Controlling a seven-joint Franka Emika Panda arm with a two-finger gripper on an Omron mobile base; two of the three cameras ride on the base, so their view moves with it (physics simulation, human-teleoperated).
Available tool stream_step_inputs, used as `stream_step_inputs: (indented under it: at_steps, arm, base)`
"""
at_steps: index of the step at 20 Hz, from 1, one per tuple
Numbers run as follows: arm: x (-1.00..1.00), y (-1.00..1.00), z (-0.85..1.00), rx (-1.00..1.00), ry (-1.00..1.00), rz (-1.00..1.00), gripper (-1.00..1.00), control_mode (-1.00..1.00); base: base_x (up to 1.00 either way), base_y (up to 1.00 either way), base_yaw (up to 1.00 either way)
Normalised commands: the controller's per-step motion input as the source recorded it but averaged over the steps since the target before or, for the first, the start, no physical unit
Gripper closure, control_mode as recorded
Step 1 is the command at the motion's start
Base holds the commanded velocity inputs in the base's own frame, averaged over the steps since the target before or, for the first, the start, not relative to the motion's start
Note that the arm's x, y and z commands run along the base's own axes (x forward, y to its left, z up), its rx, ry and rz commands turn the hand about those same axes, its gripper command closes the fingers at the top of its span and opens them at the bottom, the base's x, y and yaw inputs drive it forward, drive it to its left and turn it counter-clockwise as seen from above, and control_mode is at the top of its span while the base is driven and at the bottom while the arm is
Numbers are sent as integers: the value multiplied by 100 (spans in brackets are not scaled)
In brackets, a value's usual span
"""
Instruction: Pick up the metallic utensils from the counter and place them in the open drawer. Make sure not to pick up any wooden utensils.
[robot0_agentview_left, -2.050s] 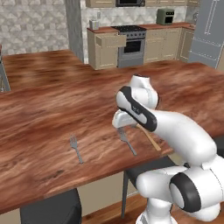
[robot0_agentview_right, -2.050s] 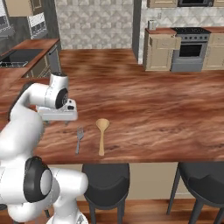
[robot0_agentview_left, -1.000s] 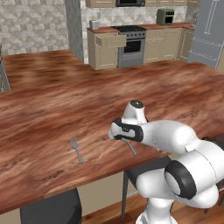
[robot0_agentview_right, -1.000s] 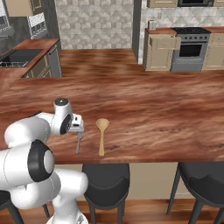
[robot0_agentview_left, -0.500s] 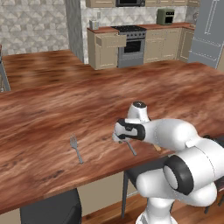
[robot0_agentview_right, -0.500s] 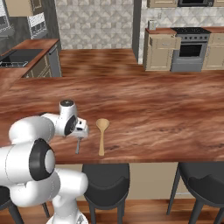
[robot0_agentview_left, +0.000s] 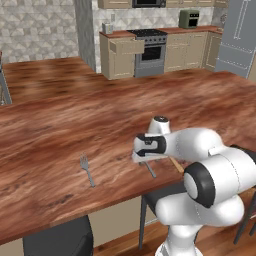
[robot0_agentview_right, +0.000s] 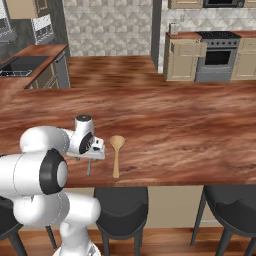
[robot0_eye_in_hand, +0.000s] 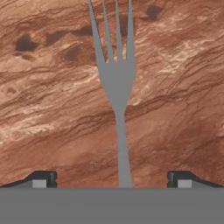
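a: what's changing?
b: the gripper (robot0_eye_in_hand: 113, 177) is sinking low over the fork (robot0_eye_in_hand: 114, 83), which is lying flat on the counter (robot0_agentview_left: 60, 125), handle running between the tips.
a: gripping it?
b: no, jaws are standing fully apart, holding nothing; closing looks next.

In the hand view the fork (robot0_eye_in_hand: 117, 87) runs off the top edge at its tine tips, and the lower end of its handle is lost at the bottom of the picture between the end effector (robot0_eye_in_hand: 112, 178) fingertips. In the left base view the robot's forearm covers most of the wooden spoon (robot0_agentview_left: 176, 164), and the end effector hides that fork's head there, leaving the handle showing on the desk (robot0_agentview_left: 75, 125)
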Motion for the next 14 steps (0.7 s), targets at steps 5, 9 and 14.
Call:
stream_step_inputs:
  at_steps: [5, 9, 14]
  arm:
    - [0, 2, -43, 0, -14, -1, -100, -100]
    - [0, 12, -54, 0, -20, 0, -100, -100]
    - [0, 17, -53, 0, -22, 0, -100, -100]
  base:
    - [0, 0, 0]
    - [0, 0, 0]
    - [0, 0, 0]
